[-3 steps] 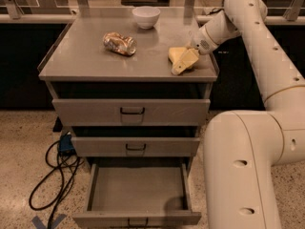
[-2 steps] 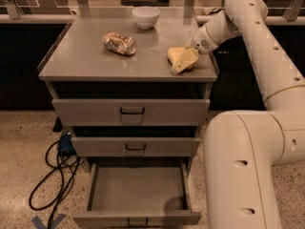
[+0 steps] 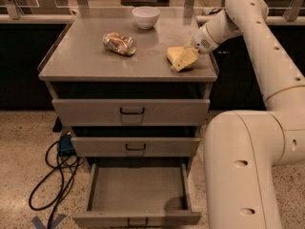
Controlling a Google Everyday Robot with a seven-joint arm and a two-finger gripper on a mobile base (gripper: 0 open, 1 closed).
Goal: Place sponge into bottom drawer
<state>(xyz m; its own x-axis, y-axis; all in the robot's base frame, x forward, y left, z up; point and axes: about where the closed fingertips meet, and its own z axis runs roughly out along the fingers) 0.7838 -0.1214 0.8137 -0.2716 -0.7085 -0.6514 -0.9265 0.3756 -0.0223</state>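
Note:
The pale-yellow sponge (image 3: 175,54) lies on the right front part of the grey cabinet top (image 3: 95,61). My gripper (image 3: 187,57) is down at the sponge, on its right side, and partly covers it. The white arm reaches in from the upper right. The bottom drawer (image 3: 138,192) is pulled out near the floor. Its flat grey tray holds nothing and its narrow front panel has a small black handle (image 3: 137,222).
A crushed shiny can (image 3: 119,43) lies on the top left of centre, and a white bowl (image 3: 146,16) stands at the back. The two upper drawers (image 3: 132,111) are shut. Black cables (image 3: 55,175) lie on the floor at the left. Part of my white arm (image 3: 243,171) stands right of the open drawer.

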